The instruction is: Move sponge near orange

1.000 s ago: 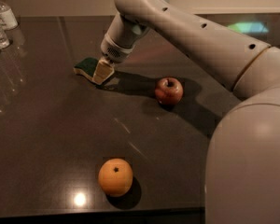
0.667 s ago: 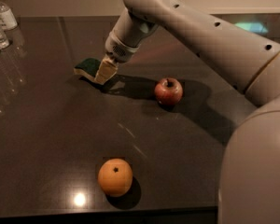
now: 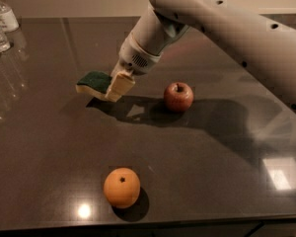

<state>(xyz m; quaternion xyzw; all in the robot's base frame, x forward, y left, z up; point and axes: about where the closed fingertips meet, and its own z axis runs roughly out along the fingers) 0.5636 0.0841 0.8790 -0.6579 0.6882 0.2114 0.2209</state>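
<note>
My gripper (image 3: 117, 86) pinches the soft, wavy green sponge (image 3: 92, 81) toward the table's (image 3: 49, 147) far edge; my arm slants down.

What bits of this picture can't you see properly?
Camera view:
- Right end of the sponge: hidden by the gripper clamped on it.
- The bottles: partly cut off by the left edge.
- The arm: its base runs past the right edge.

Tool (image 3: 117, 87) aloft left-centre, tight around sponge (image 3: 92, 79)
</note>
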